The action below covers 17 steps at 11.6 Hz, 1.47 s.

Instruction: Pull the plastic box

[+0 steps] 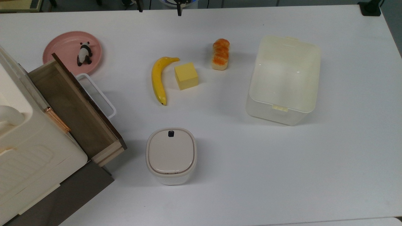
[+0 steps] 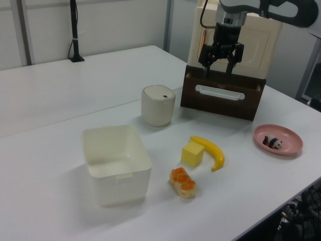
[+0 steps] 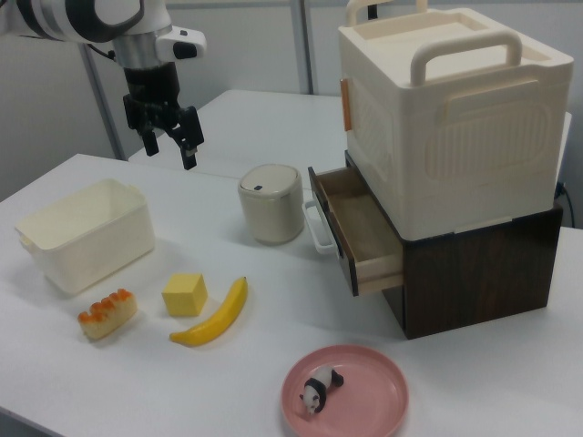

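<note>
In the top view we see the cream cabinet (image 1: 28, 150) cut off by the left edge, its wooden drawer (image 1: 75, 106) pulled open and covering part of the pink plate (image 1: 67, 47), on which a small panda figure (image 1: 84, 54) lies. Moving right in the top view, we find a banana (image 1: 158, 78) just beside a yellow block (image 1: 186, 76), a beige lidded container (image 1: 171, 155) nearer the bottom edge, and an orange-topped bread piece (image 1: 220, 54). Farther right on the white table (image 1: 345, 141) stands the plastic box (image 1: 284, 80), open on top, well apart from the other items, with its small yellowish tab on the side facing the bottom of the top view. We cannot make out anything inside it.

In the left view the arm (image 2: 281, 10) enters from the upper right, cut off by the frame, and the gripper (image 2: 218, 65) points straight down in front of the cabinet, above the drawer. In the right view the gripper (image 3: 169, 146) hangs at the upper left, above and behind the plastic box (image 3: 86, 237), touching nothing. Its fingers (image 3: 189, 150) stand apart with a clear gap, and nothing is held between them.
</note>
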Motion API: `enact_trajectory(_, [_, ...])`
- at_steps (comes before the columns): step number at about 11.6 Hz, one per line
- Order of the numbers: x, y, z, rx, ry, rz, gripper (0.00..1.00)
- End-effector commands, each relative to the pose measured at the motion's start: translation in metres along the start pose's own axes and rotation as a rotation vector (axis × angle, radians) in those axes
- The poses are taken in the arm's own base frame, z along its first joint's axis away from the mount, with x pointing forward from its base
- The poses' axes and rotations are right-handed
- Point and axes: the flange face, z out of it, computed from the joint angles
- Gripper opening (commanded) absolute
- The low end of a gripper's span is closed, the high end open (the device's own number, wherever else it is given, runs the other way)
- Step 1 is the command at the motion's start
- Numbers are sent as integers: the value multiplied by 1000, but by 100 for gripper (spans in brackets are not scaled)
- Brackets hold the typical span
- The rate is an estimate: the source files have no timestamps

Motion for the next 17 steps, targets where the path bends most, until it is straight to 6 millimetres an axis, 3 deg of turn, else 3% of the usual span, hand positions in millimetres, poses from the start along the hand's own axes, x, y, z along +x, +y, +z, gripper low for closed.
enact_trajectory(1, [-4,4,-7,40,5,8,100])
enact_trajectory(17, [3,-1,-8,62,50,-5,100])
